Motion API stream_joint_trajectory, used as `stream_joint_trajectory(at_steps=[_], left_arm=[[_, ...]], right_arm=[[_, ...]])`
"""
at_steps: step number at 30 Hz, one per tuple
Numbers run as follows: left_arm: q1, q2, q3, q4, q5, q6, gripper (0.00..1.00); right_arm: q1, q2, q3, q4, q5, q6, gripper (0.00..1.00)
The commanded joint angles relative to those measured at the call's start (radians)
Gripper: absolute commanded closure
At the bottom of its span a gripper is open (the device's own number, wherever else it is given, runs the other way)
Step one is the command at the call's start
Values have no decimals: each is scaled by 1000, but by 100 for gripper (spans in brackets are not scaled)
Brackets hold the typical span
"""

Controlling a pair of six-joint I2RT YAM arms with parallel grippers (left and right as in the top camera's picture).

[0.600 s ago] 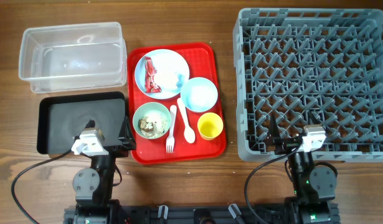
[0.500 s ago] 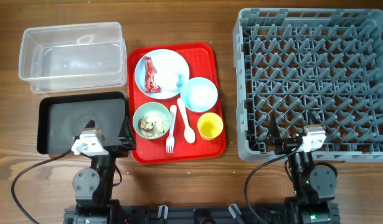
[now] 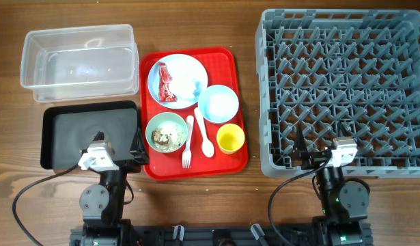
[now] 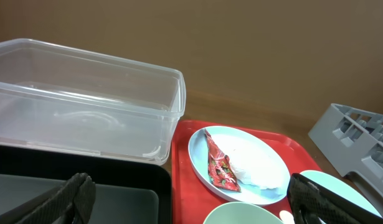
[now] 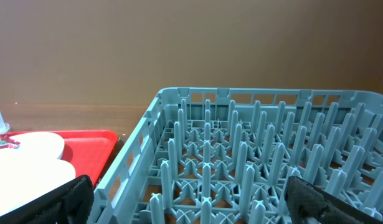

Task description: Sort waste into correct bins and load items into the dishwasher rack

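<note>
A pale blue plate [image 3: 186,67] on the red serving tray holds a red wrapper [image 3: 165,83] and a white napkin [image 3: 188,87]; both show in the left wrist view [image 4: 219,167]. A pale green bowl [image 3: 150,126] holds brown scraps [image 3: 167,137]. A pale blue bowl [image 3: 218,104], yellow cup [image 3: 230,139], white fork [image 3: 187,145] and spoon [image 3: 203,133] lie beside it. My left gripper [image 3: 119,147] [image 4: 191,210] is open and empty over the black tray's [image 3: 66,137] near right corner. My right gripper [image 3: 319,154] [image 5: 194,210] is open and empty at the grey rack's [image 3: 265,102] near edge.
The clear tub [image 3: 80,65] stands at the back left, behind the black tray. The flat red serving tray [image 3: 227,60] lies between the bins and the rack. The table is brown wood.
</note>
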Motion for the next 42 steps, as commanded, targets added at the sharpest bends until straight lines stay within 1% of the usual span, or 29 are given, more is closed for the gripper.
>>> stream_joint_trajectory(at_steps=[1, 9, 12, 14, 15, 18, 20, 22, 23, 24, 26, 27, 29, 32, 36, 37, 39, 40, 42], left_arm=[[8, -10, -5, 1, -13, 20, 0], [8, -10, -5, 4, -18, 20, 0], [8, 2, 18, 2, -18, 19, 0], [8, 59, 80, -1, -17, 19, 0], [8, 119, 127, -4, -17, 19, 0], [8, 387, 334, -78, -17, 19, 0], [8, 620, 539, -173, -16, 19, 0], [8, 800, 718, -318, 4, 20, 0], [8, 927, 851, -467, 35, 20, 0], [8, 1012, 942, -584, 47, 20, 0], [8, 1151, 1081, -755, 47, 19, 0], [8, 1201, 1113, -772, 59, 19, 0], [8, 1235, 1116, -737, 120, 19, 0], [-5, 1299, 1115, -537, 212, 14, 0], [-113, 1450, 1115, -312, 196, 12, 2], [-148, 1515, 1115, -254, 156, 12, 5], [-194, 1622, 1115, -208, 146, 12, 8], [-211, 1680, 1115, -201, 121, 12, 13], [-226, 1763, 1115, -194, 86, 12, 16]], right_arm=[[-4, -11, -1, 5, -21, -5, 0], [-4, -10, 1, 0, -39, -5, 0], [-4, 44, 64, -72, -23, -4, 0], [-4, 119, 139, -111, -24, -4, 0], [-4, 171, 200, -144, -24, 2, 0], [-4, 363, 403, -276, -12, -2, 0], [-4, 509, 543, -380, -8, -10, 0], [-4, 615, 642, -474, -8, -9, 0], [-4, 685, 709, -544, -5, -9, 0], [-4, 724, 746, -583, -5, -9, 0], [-4, 796, 816, -654, -13, -8, 0], [-4, 809, 832, -666, -21, -6, 0], [-4, 809, 839, -660, -21, -5, 0], [-4, 811, 839, -648, -47, -5, 0], [-4, 812, 839, -645, -47, -6, 0], [-4, 812, 839, -645, -47, -6, 0], [-4, 812, 839, -645, -47, -6, 0], [-4, 812, 839, -645, -47, -6, 0], [-4, 812, 839, -645, -47, -6, 0]])
